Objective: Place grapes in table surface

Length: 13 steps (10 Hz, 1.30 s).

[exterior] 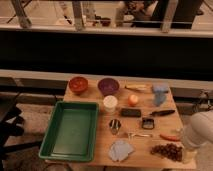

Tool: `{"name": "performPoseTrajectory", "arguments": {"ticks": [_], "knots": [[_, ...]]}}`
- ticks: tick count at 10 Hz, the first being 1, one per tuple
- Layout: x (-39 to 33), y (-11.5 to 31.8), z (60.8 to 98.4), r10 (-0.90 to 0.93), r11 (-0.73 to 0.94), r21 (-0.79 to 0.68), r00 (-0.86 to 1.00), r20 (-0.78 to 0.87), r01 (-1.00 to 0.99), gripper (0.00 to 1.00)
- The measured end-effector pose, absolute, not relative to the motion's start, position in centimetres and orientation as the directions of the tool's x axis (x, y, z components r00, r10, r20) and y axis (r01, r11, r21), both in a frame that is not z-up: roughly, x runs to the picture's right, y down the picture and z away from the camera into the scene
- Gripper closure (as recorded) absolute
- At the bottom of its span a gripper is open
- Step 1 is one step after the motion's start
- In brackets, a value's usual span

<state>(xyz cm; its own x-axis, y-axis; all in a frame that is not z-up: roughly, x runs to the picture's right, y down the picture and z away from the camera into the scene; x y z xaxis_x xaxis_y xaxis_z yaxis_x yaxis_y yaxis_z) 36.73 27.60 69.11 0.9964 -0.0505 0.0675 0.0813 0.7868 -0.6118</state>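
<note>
A green tray (50, 145) fills the left of the table surface (137, 150), with a purple bowl (108, 86) at the far edge; the grapes (167, 151) lie flat on the wood near the front right corner, and the gripper (188, 157) hangs just right of them, jaws spread apart, holding nothing

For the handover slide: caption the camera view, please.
Gripper low at the right edge of the table, beside the grapes.
</note>
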Motion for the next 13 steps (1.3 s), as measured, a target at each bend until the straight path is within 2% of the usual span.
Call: {"name": "performPoseTrajectory", "arguments": {"ticks": [5,9,13], "knots": [[38.1,29.4,70.7,-0.081,0.758,-0.645,0.995,0.055,0.097,0.20],[38.8,30.8,70.0,-0.093,0.745,-0.658,0.994,0.058,0.108,0.20],[38.4,32.3,69.4,-0.102,0.756,-0.635,0.986,0.129,0.162,0.20]]}}
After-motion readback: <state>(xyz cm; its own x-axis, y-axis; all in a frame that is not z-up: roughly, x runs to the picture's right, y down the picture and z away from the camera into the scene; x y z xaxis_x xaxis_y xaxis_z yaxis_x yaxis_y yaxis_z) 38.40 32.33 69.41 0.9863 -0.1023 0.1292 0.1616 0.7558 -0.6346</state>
